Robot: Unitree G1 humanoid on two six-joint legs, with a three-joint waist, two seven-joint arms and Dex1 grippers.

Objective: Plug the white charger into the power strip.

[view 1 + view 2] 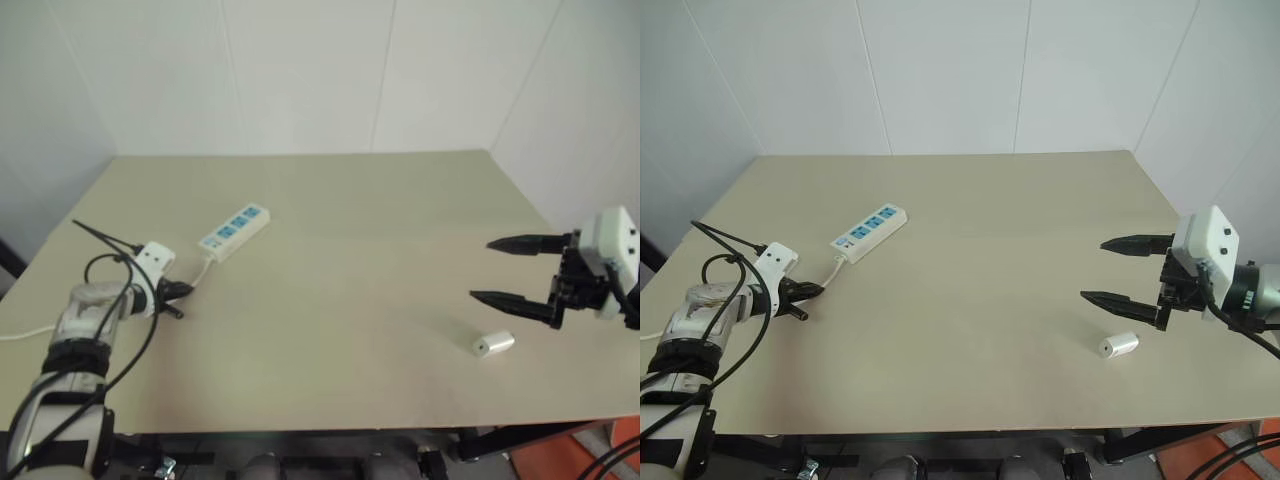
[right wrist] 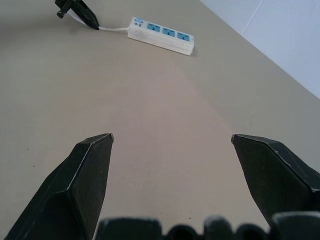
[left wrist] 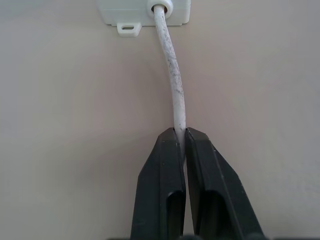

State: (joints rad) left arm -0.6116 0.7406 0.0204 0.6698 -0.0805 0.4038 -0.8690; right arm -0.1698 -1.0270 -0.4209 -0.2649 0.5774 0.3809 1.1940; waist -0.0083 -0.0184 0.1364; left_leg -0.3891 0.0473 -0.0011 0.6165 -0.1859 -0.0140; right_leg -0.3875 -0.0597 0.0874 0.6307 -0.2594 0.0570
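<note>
The power strip (image 1: 235, 231), a flat white bar with three blue socket faces, lies at the left rear of the table. Its thin white cord (image 3: 175, 90) runs back toward my left gripper (image 1: 178, 300), which is shut on the cord a short way from the strip's end (image 3: 144, 11). The white charger (image 1: 494, 345), a small stubby cylinder, lies on its side near the table's front right. My right gripper (image 1: 481, 269) hovers well above and behind the charger. It is wide open with nothing between its fingers (image 2: 90, 170) and points left toward the strip (image 2: 161, 35).
The beige table (image 1: 350, 220) meets white walls at the back and both sides. Its front edge runs just below the charger. An orange object (image 1: 625, 440) sits below the table's front right corner. The white cord trails off the table's left edge (image 1: 20, 333).
</note>
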